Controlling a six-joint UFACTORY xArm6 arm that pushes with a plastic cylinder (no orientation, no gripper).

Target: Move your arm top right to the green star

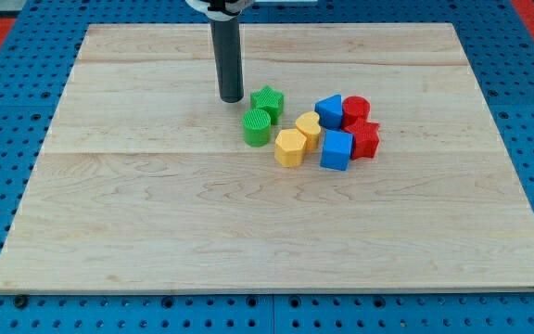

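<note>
My tip (231, 98), a bare rod with no jaws, nothing held, is seen just left of the green star (267, 102), apparently apart.

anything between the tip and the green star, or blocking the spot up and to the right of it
Nothing visible. My tip sits just left of the green star with bare board between. The board at the star's upper right is open; the blue block lies further right, level with the star.

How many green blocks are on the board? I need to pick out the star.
2. The green star block sits just right of my tip; the green cylinder block touches it just below, toward the view's bottom. None seems hidden.
</note>
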